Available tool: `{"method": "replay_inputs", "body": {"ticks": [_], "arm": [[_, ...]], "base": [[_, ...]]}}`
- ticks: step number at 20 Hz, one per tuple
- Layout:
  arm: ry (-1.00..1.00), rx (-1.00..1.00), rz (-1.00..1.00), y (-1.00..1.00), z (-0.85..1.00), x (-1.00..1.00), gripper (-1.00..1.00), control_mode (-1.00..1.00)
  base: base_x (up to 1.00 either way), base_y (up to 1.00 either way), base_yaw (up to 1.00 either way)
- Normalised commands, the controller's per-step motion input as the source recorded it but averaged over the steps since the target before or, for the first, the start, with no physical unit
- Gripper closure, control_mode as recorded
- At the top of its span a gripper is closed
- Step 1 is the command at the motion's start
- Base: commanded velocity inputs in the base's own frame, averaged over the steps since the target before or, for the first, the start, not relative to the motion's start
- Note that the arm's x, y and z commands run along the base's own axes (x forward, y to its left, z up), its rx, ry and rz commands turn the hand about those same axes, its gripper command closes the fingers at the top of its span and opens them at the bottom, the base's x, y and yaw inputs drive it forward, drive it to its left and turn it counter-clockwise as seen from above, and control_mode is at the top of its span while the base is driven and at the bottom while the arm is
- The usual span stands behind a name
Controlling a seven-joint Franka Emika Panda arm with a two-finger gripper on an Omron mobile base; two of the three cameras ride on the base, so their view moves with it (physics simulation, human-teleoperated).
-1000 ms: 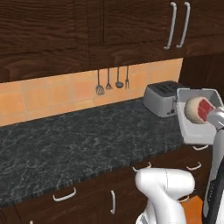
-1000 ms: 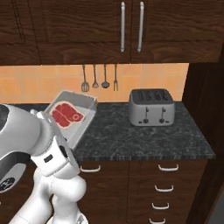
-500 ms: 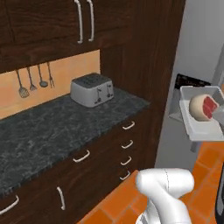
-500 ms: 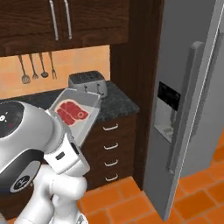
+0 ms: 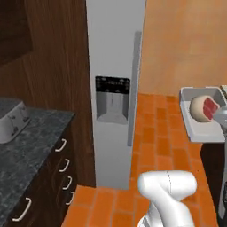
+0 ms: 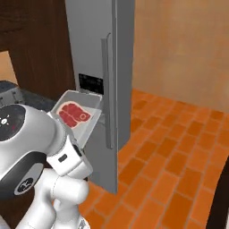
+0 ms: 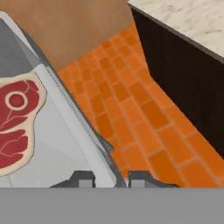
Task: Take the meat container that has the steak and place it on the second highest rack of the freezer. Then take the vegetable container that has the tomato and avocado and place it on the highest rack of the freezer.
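Freezer (image 5: 114,66) stands straight ahead of me, tall and grey-silver, with a dark dispenser panel (image 5: 112,98) in its front and a long vertical bar handle (image 6: 107,91); its door is open. To its left runs dark wood cabinetry, and below that a dark speckled countertop (image 5: 31,146) carries a silver toaster (image 5: 11,120) at its far left, above drawers with pale handles. Orange brick floor (image 6: 179,147) spreads to the right up to a tan wall. In the hand view a dark cabinet with a pale stone top (image 7: 192,22) sits off to the upper right.

The steak (image 7: 15,118) lies in a shallow grey meat container (image 6: 77,117), red cut face up, streaked with white and rimmed in beige, with a small ring of bone. From the left base view it reads as a round tan lump with a red face, held in the air at the right edge.

My hand (image 7: 111,179) is pressed together, pinching the container's rim between its fingertips (image 7: 83,178). The tray is tilted, raised in front of me between my body and the freezer, not touching it.
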Motion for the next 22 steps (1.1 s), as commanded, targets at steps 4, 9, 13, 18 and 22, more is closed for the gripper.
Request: {"method": "replay_inputs", "body": {"ticks": [4, 9, 13, 18, 22], "arm": [[0.0, 0.0, 0.0, 0.0, 0.0, 0.0, 1.0, 1.0], [0.0, 0.0, 0.0, 0.0, 0.0, 0.0, 1.0, 1.0], [0.0, 0.0, 0.0, 0.0, 0.0, 0.0, 1.0, 1.0], [0.0, 0.0, 0.0, 0.0, 0.0, 0.0, 1.0, 1.0], [0.0, 0.0, 0.0, 0.0, 0.0, 0.0, 1.0, 1.0]], "base": [[0.01, -0.13, -0.72], [0.63, -0.64, -0.25], [0.94, -0.35, -0.14], [0.95, -0.22, -0.11], [0.7, -0.75, 0.0]]}}
